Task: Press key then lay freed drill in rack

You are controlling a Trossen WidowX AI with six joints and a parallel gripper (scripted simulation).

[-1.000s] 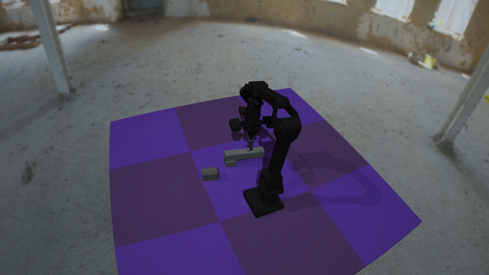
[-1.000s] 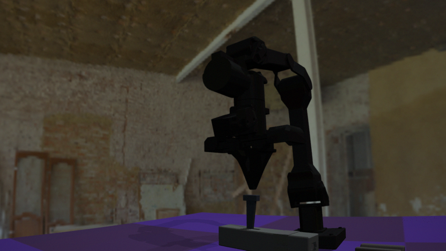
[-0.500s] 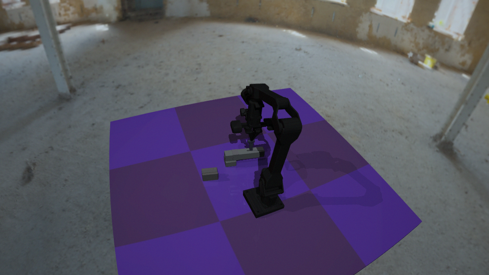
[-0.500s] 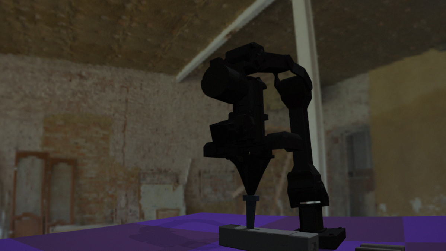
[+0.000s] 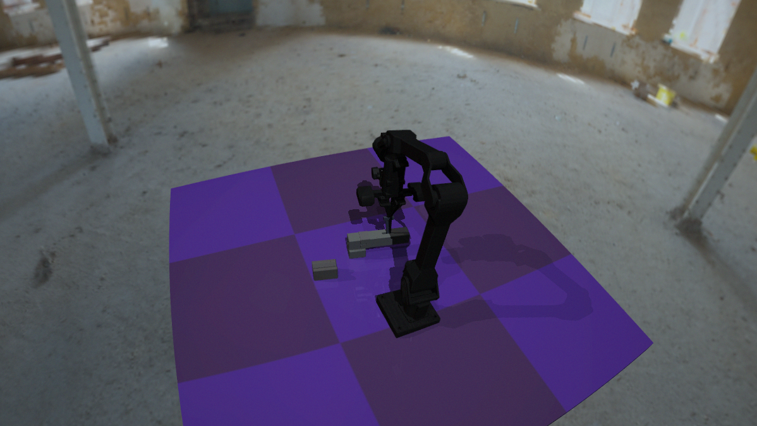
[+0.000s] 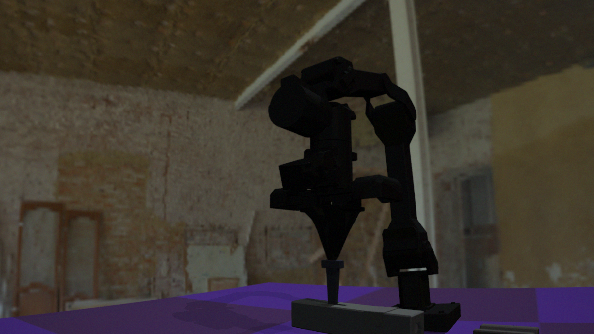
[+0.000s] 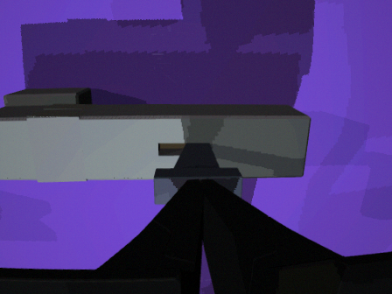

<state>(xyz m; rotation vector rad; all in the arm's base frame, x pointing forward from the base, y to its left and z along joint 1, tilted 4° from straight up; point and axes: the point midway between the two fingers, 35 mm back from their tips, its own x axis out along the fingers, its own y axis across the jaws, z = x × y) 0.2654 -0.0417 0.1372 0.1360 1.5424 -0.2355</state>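
A long grey block [image 5: 378, 238] [image 6: 353, 317] [image 7: 257, 143] lies on the purple mat [image 5: 232, 212]. Its lighter end [image 5: 359, 242] [image 7: 87, 146] looks like the stuck drill, but I cannot tell the two apart for sure. A dark key [image 5: 390, 232] [image 6: 332, 282] [image 7: 195, 157] stands upright in a slot on top of the block. My gripper [image 5: 388, 225] [image 6: 332, 257] [image 7: 199, 192] points straight down, shut and empty, with its tip touching the key's flat head. The rack [image 5: 324, 268] [image 6: 506, 329] is a small grey box on the mat, a short way from the block's lighter end.
The arm's base [image 5: 407, 315] [image 6: 427, 311] is bolted to the mat close beside the block. White pillars [image 5: 79, 74] [image 5: 720, 158] stand on the concrete floor well away from the mat.
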